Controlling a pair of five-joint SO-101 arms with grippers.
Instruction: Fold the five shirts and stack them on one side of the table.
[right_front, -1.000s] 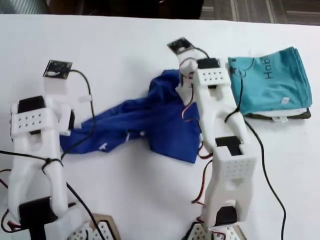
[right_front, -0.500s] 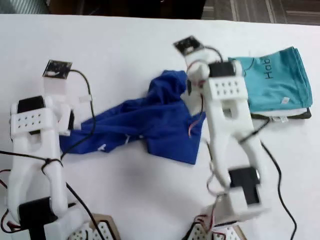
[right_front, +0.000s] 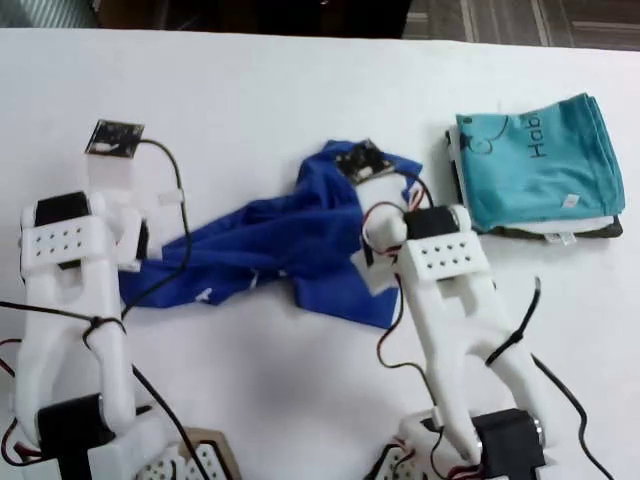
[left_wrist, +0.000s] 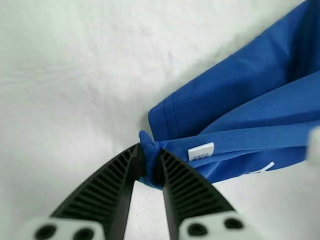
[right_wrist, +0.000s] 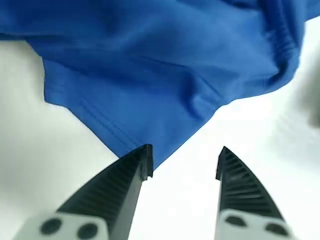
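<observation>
A crumpled blue shirt (right_front: 290, 240) lies stretched across the middle of the white table (right_front: 250, 90). My left gripper (left_wrist: 150, 155) is shut on a bunched corner of the blue shirt (left_wrist: 240, 110) beside its small white label; in the high view that end sits under the left arm (right_front: 65, 240). The right arm (right_front: 445, 265) leans over the shirt's right side. My right gripper (right_wrist: 182, 162) is open, with the hemmed corner of the blue shirt (right_wrist: 165, 60) just beyond its fingertips and bare table between them.
A stack of folded shirts with a teal one (right_front: 535, 165) on top sits at the far right, close to the right arm. Black cables (right_front: 540, 370) trail across the table by the arm bases. The table's far edge (right_front: 300, 32) meets dark floor.
The right arm has drawn back from beside the teal stack toward the front, and its wrist now hangs over the shirt's right part. The shirt's far edge reaches further right. The left arm kept still.
</observation>
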